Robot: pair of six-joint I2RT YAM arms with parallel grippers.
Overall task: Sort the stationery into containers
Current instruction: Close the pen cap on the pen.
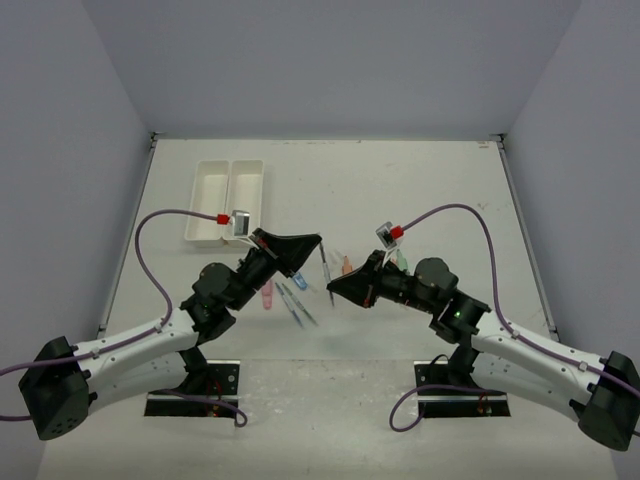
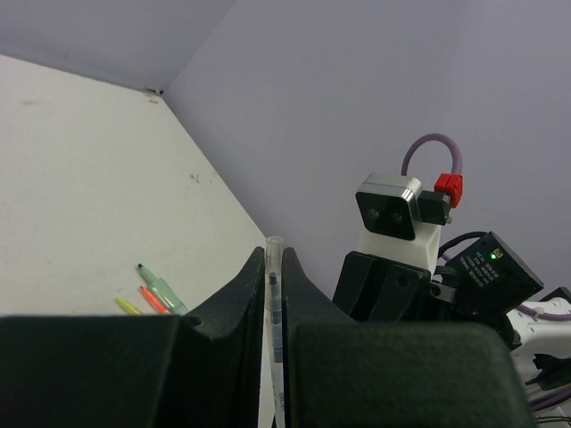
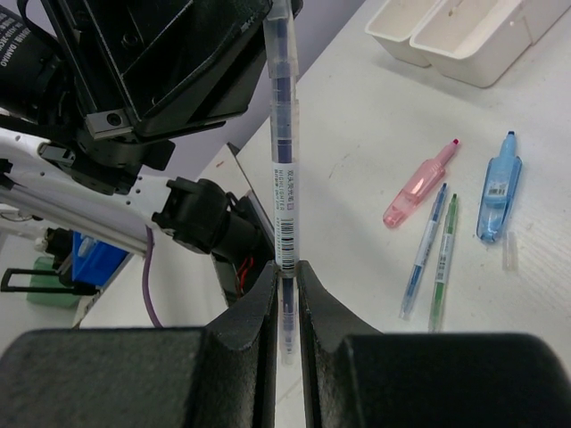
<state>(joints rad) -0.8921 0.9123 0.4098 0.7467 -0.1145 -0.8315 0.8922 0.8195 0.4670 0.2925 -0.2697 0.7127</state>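
Observation:
A thin dark-blue pen (image 1: pixel 326 268) with a clear barrel is held in the air between both grippers. My left gripper (image 1: pixel 318 242) is shut on its upper end; the left wrist view shows the pen (image 2: pixel 275 294) pinched between the jaws (image 2: pixel 275 260). My right gripper (image 1: pixel 333 288) is shut on its lower end; the right wrist view shows the pen (image 3: pixel 284 134) rising from the jaws (image 3: pixel 285 275). The two joined white trays (image 1: pixel 197 200) stand at the far left and show in the right wrist view (image 3: pixel 482 76).
On the table lie a pink highlighter (image 3: pixel 421 183), a blue highlighter (image 3: pixel 498 187), a blue pen (image 3: pixel 422 250), a green pen (image 3: pixel 443 250) and a small clear cap (image 3: pixel 509 252). A green marker (image 2: pixel 161 290), an orange one (image 2: pixel 152 299) and a yellow one (image 2: pixel 128 305) lie near the right arm.

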